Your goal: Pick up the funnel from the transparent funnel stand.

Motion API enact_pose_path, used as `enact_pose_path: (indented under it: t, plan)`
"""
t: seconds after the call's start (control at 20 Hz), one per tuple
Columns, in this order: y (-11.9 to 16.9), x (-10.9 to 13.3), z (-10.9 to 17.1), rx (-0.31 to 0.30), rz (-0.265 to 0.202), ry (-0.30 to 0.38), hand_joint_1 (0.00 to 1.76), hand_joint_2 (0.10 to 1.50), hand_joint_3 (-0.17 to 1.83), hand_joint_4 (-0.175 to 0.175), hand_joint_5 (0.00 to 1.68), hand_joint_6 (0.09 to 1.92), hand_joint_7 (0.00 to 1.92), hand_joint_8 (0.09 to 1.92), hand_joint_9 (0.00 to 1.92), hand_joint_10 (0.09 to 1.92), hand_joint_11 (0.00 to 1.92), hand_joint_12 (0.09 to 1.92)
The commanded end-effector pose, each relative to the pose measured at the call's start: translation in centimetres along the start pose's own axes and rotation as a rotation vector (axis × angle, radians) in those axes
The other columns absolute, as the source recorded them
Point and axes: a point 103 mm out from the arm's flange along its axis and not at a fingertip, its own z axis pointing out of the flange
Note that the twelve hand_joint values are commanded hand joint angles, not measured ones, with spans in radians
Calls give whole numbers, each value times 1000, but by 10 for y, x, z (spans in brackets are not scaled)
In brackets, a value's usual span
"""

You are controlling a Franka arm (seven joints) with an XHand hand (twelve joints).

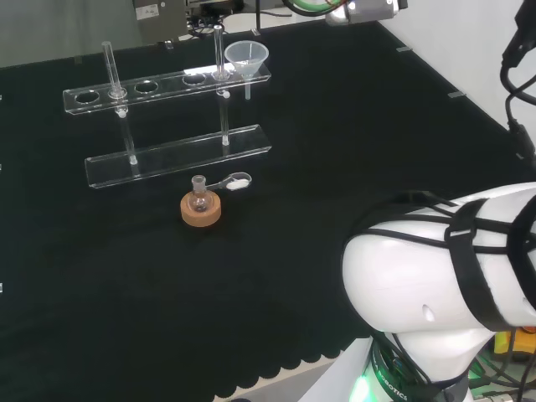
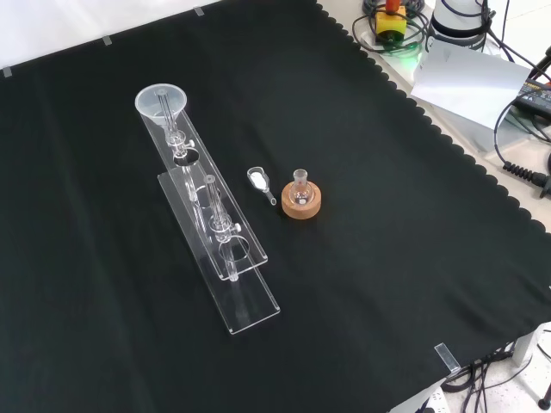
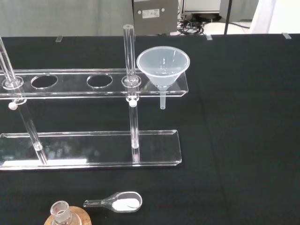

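- Head view: the funnel sits upright in the right-end hole of the transparent funnel stand, its spout hanging below the upper shelf. Nothing grips it, so the pick-up is judged not yet begun. The arm's white link bulks at the lower right, well apart from the stand across open black cloth. A small flask on a cork ring stands just in front of the stand, with a clear scoop of white powder beside it.
- Front view: the funnel crowns the far end of the stand, which runs lengthwise down the bench. The flask on its cork ring and the scoop lie to the stand's right. The whole job remains: approach, grasp, lift.
- Wrist view: the camera faces the funnel head-on, seated in the end hole past an upright rod, with the scoop and flask between lens and stand. From this the hand is judged to be aimed at the funnel but well short of it. Whether its fingers are spread or curled cannot be told.
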Motion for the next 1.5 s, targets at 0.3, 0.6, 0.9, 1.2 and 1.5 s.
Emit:
enact_pose_path:
  t: [0.3,0.6,0.9,1.2,1.5]
  plan:
    - [27,-7,-1,-31,59,23,0,1253,397,-1,257,87,1,448,161,616,31,1389]
    - [66,-14,19,21,65,19,0,1259,383,-4,267,87,11,458,166,621,34,1390]
    - [126,-33,40,64,41,16,0,1256,369,-5,263,87,26,469,174,628,34,1397]
    - [188,-56,63,117,23,47,4,1255,337,-8,255,87,23,479,172,641,23,1415]
    - [224,-58,90,158,-1,31,103,1184,285,-15,219,87,17,504,169,673,3,1429]
